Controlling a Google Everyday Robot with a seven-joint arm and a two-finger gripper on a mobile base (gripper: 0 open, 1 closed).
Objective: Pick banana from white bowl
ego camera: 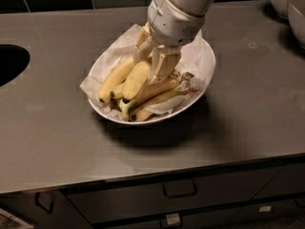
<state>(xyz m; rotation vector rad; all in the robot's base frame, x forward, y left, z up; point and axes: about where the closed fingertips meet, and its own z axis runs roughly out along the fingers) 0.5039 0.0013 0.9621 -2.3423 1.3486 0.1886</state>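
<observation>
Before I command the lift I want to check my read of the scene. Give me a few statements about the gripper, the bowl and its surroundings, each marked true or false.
1. The gripper is down inside the white bowl, among the bananas. True.
2. The white bowl stands on the floor. False: it stands on the grey counter, above the drawers.
3. The bowl is lined with crumpled white paper. True.
4. Only one banana lies in the bowl. False: several lie there side by side.
5. The dark sink opening lies at the picture's right edge. False: it is at the left edge.
</observation>
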